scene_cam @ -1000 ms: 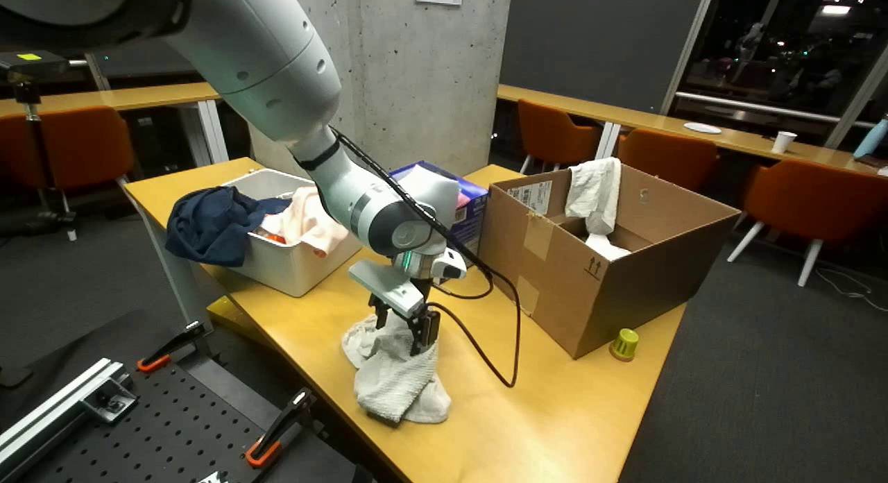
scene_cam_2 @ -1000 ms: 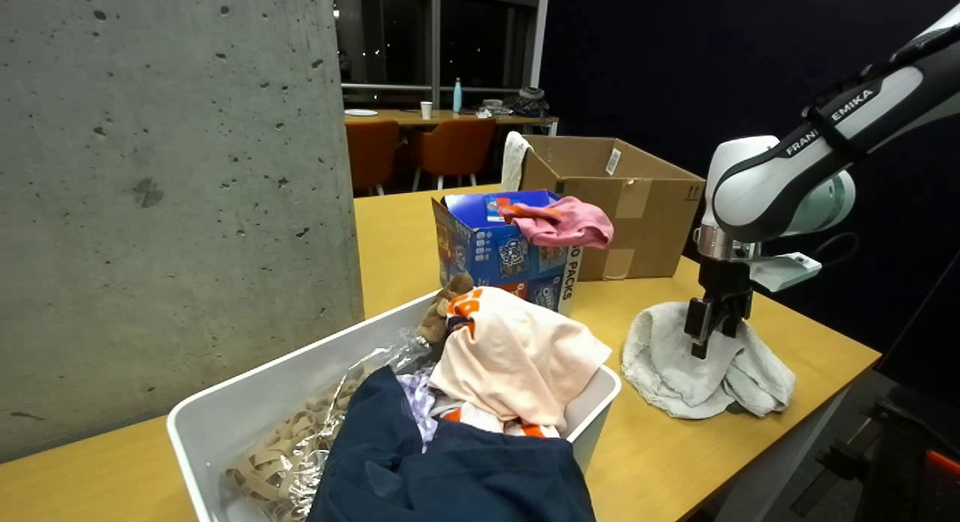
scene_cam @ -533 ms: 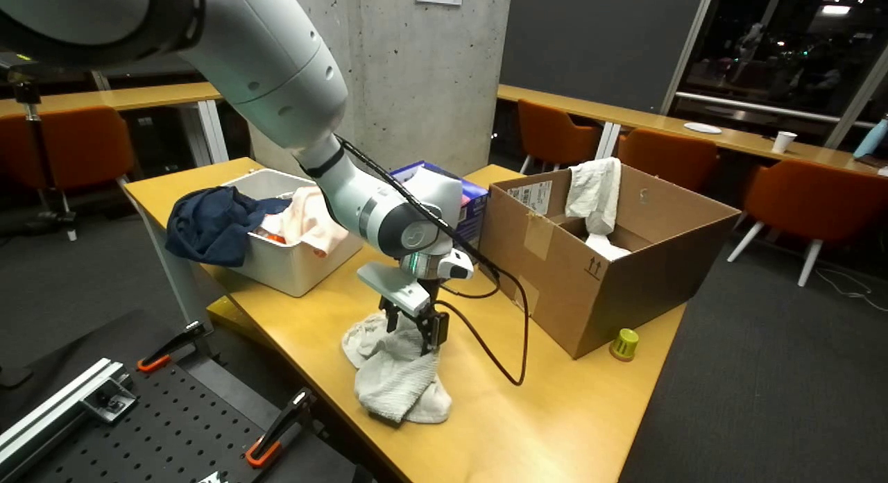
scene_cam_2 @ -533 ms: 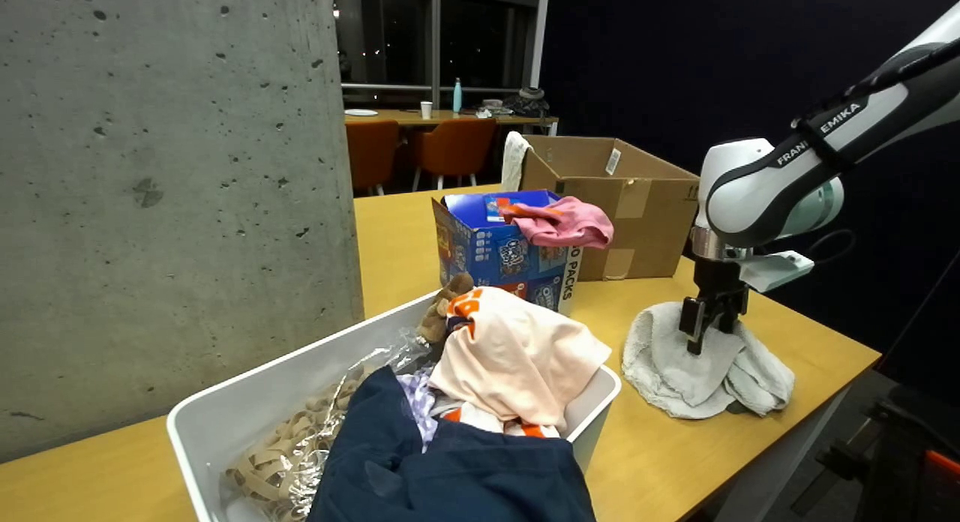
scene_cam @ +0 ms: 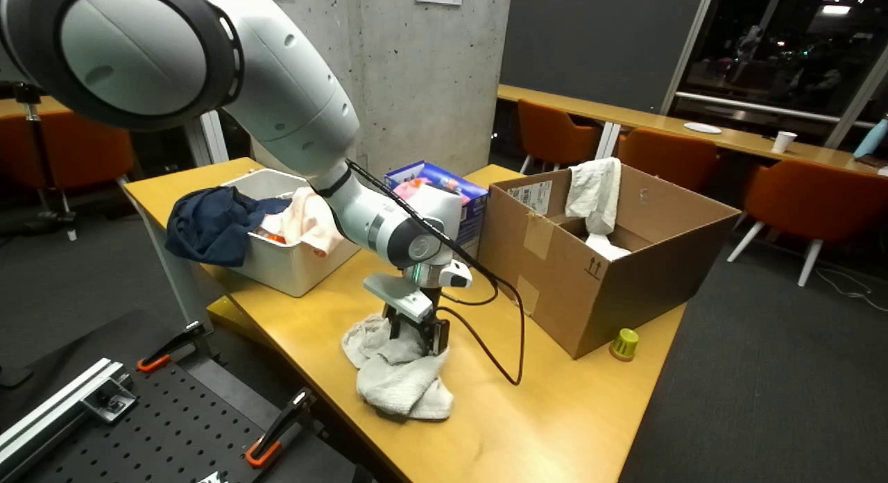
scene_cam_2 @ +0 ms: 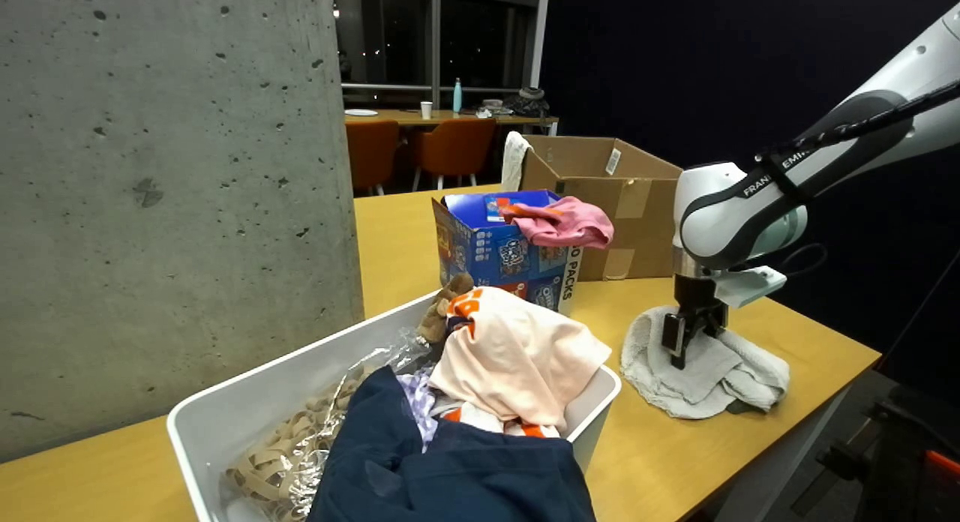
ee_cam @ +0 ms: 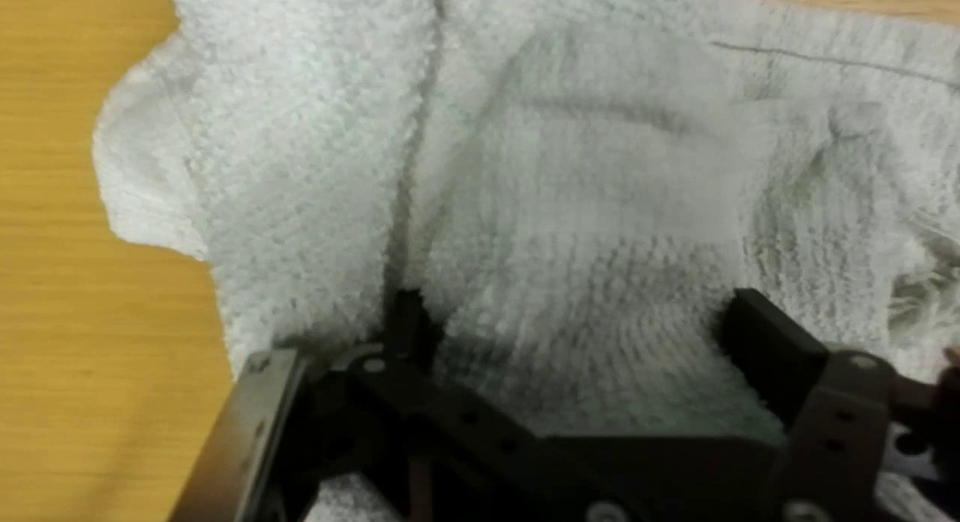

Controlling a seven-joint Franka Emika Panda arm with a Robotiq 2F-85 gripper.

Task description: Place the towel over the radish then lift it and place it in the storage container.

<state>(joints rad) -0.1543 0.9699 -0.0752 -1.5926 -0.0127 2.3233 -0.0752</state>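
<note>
A whitish-grey towel [scene_cam: 406, 386] lies bunched on the table in both exterior views [scene_cam_2: 686, 398] and fills most of the wrist view [ee_cam: 615, 184]. My gripper [scene_cam: 416, 343] points down into the towel. Its fingers stand apart with a bulge of towel between them, as the wrist view shows [ee_cam: 577, 304]. The fingertips press into the cloth. No radish shows; whether it is under the towel cannot be seen. A dark edge [scene_cam_2: 739, 406] peeks out under the towel. A white storage bin [scene_cam: 302, 268] holds clothes and a bag, also seen close up [scene_cam_2: 247, 409].
A large cardboard box [scene_cam: 548, 282] with a white cloth over its wall stands on the table. A blue snack box [scene_cam_2: 480, 244] with a pink cloth stands beside it. A small yellow-green cup [scene_cam: 626, 344] is near the table edge. A black cable loops beside the gripper.
My gripper has shifted sideways across the towel and sunk lower into it, fingers still apart. The towel's folds have flattened and shifted slightly under it. The upper arm has swung.
</note>
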